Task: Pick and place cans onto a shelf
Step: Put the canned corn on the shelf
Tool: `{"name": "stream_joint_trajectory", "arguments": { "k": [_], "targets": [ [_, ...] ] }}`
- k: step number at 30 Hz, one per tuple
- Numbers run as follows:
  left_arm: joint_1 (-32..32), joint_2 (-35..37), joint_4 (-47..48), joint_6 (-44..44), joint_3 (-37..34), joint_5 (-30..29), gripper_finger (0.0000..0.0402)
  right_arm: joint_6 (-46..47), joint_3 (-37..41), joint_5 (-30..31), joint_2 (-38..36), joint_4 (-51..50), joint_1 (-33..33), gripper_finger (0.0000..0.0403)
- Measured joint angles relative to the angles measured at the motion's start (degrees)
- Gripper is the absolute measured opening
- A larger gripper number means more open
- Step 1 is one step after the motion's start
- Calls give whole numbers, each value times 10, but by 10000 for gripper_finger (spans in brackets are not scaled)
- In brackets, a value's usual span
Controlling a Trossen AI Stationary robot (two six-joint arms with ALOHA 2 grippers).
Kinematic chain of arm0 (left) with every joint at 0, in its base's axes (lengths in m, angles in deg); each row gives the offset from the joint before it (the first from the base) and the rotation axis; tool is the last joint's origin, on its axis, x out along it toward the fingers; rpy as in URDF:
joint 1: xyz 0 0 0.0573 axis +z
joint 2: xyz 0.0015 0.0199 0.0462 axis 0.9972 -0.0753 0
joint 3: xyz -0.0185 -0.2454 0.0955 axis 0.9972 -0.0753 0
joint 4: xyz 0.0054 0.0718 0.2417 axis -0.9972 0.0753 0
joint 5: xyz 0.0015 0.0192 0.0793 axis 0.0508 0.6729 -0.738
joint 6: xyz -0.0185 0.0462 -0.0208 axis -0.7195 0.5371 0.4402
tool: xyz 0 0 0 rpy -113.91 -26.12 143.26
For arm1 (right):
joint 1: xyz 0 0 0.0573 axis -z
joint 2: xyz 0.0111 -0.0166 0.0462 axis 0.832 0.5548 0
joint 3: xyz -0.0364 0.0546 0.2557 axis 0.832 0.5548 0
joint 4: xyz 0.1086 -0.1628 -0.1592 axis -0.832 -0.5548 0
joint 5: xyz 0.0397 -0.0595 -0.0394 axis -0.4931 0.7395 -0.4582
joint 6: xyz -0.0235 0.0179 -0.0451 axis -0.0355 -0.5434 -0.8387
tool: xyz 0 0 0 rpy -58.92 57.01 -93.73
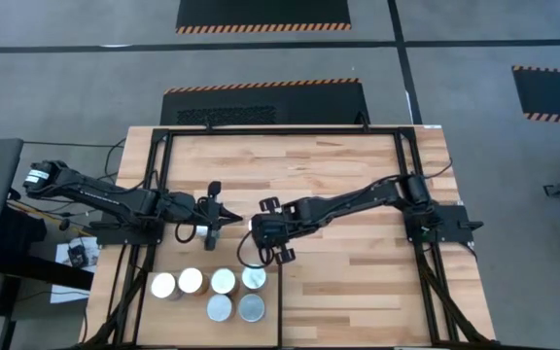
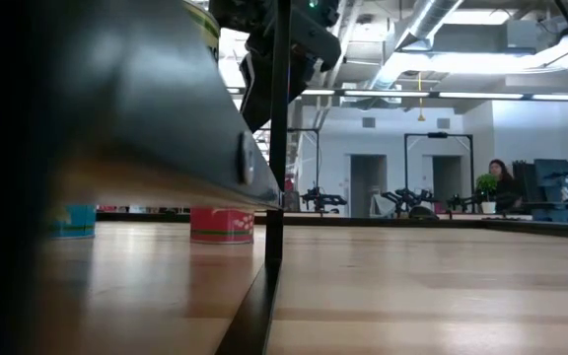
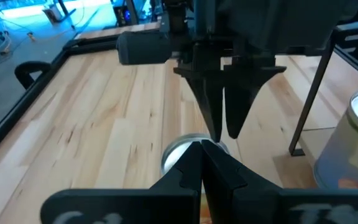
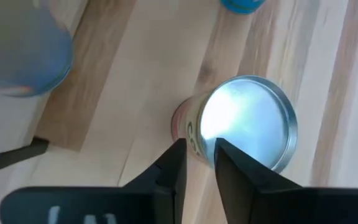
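Several cans (image 1: pixel 223 281) stand upright on the pale plywood shelf (image 1: pixel 178 321) at the table's near edge. One more can, with a silvery top and a tan and red label (image 4: pixel 247 121), stands on the striped tabletop beside the shelf. It also shows in the left wrist view (image 3: pixel 182 152). My right gripper (image 4: pixel 199 158) is partly open and points down just over this can's top. My left gripper (image 3: pixel 202 152) is shut, level, and just left of the same can. A blue-labelled can (image 4: pixel 241 5) stands on the table farther off.
The shelf is raised: the low view shows its dark underside (image 2: pixel 146 128) and a black post (image 2: pixel 274 227). A red-labelled can (image 2: pixel 222 225) and a blue one (image 2: pixel 72 220) stand on the table beyond it. A black frame (image 1: pixel 280 131) rims the table. The table's right half is bare wood (image 1: pixel 358 282).
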Motion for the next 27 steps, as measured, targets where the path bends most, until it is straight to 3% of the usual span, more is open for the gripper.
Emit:
{"name": "stream_joint_trajectory", "arguments": {
  "k": [4,9,11,19,27],
  "targets": [
    [0,0,-3,0,0,0,0,-2,-25,15,-9,-39,-8,98],
    [0,0,-7,-13,0,22,0,-15,10,27,-62,-15,-23,34],
    [0,0,-10,-19,0,27,0,-11,62,26,-92,35,-24,11],
    [1,-45,-14,-33,10,27,0,26,320,35,-249,297,-16,7],
    [-1,-164,32,-58,109,27,3,30,491,126,-395,453,-2,12]
  ]
}}
